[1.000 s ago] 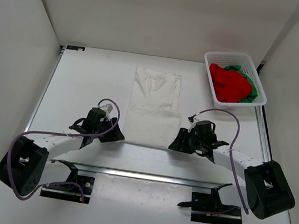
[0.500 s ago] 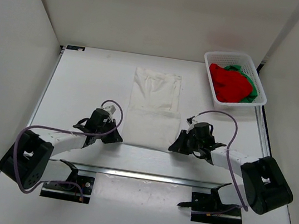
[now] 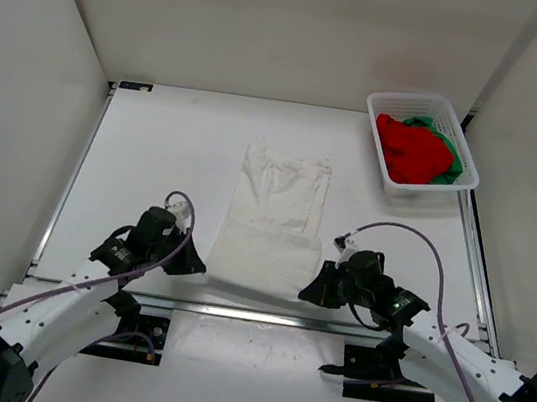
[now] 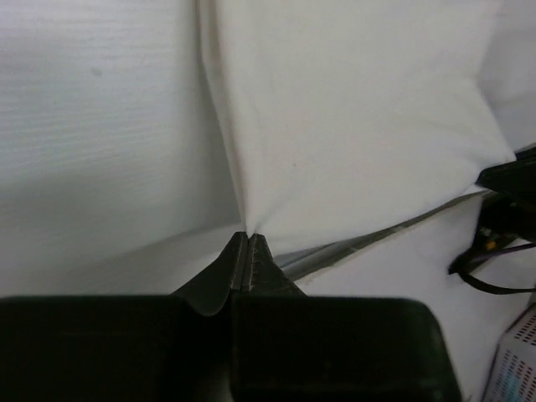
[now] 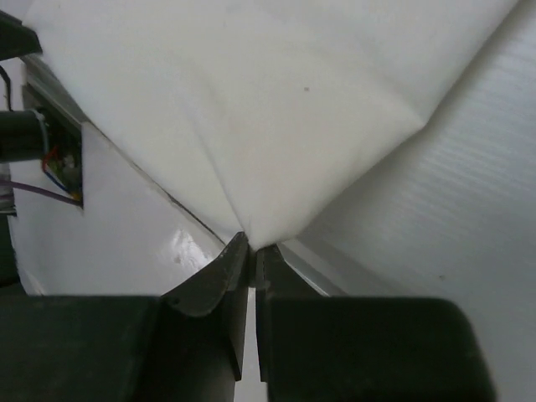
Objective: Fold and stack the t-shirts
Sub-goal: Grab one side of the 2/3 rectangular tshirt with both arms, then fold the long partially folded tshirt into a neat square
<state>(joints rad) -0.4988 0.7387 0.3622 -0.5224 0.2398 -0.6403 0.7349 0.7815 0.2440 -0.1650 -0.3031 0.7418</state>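
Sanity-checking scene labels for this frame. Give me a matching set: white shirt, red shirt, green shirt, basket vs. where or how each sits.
1. white shirt
2. red shirt
3. green shirt
4. basket

A. far right corner of the table
B. mostly covered by another shirt
C. near corners pinched by left gripper and right gripper
D. topmost in a container

Pairs: 1-C, 2-D, 3-B, 4-A
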